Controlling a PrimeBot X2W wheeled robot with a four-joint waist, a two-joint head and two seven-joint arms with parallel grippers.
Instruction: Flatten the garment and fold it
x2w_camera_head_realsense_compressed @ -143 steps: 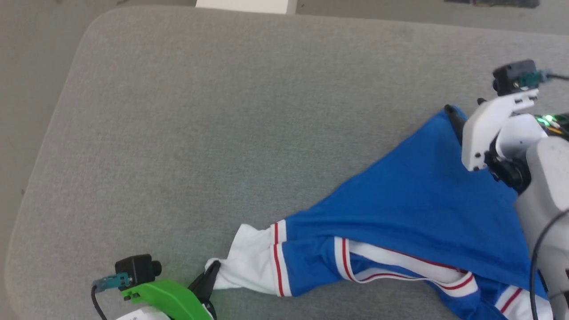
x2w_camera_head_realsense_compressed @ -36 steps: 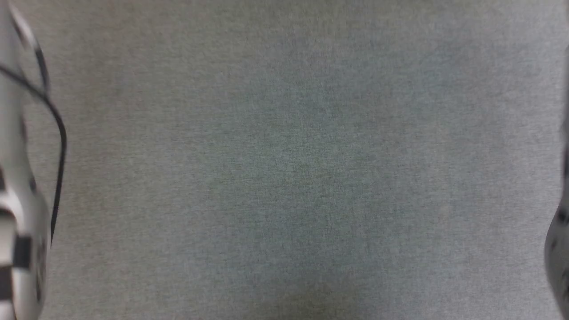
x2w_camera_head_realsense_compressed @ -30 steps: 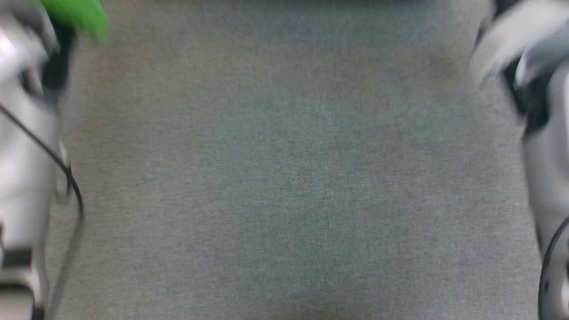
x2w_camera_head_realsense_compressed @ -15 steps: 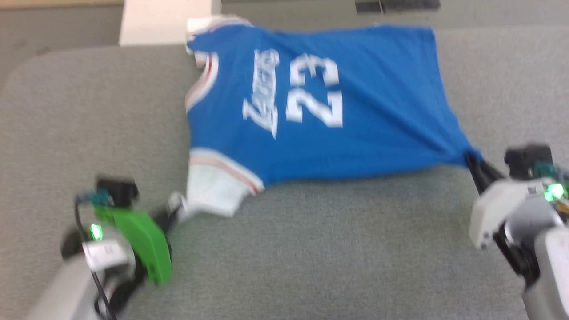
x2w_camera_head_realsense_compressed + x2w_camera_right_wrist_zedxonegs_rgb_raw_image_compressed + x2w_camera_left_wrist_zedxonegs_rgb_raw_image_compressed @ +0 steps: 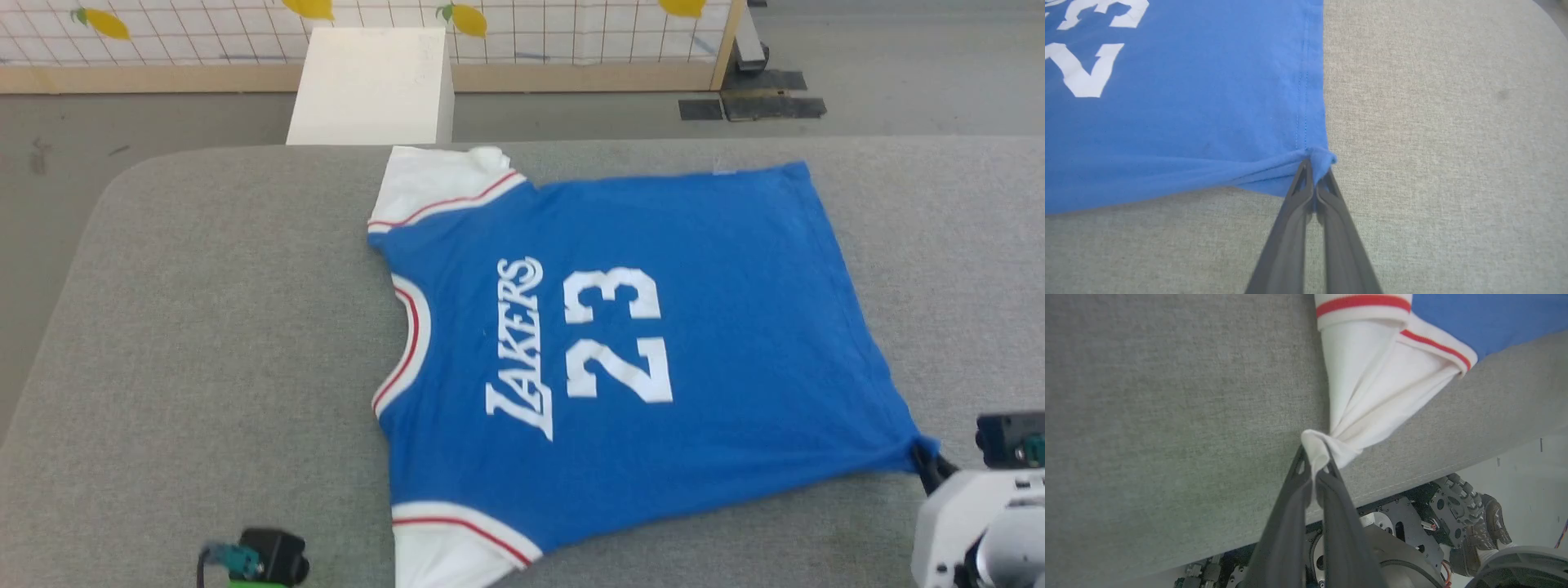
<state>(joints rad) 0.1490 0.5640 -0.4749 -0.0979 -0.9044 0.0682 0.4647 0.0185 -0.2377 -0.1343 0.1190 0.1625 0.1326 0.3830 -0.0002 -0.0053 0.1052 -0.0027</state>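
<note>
The jersey [image 5: 620, 343] lies print-up, spread over the bench [image 5: 204, 327] and reaching away from both end effectors. The left end effector [image 5: 1314, 461] is clamped on the tip of the near sleeve [image 5: 1367, 388]. The white cloth is twisted into a cone that widens ahead of its tips and a little to their right. The right end effector [image 5: 1312, 165] is clamped on the near hem corner [image 5: 1321, 157], which is bunched into a small knot at its tips. Tension creases run off to its left along the blue edge.

This looks like the close of the flattening step. The body is mostly smooth, but both pinched corners are drawn to points, and the far sleeve [image 5: 433, 184] looks slightly rumpled.

The next move probably calls for easing the pull and setting both corners down on the bench. The jaws should then part without dragging the cloth back. The twisted near sleeve will likely need spreading before any fold. The bench edge lies just behind the left end effector's tips, so a release there risks the sleeve sliding off.
</note>
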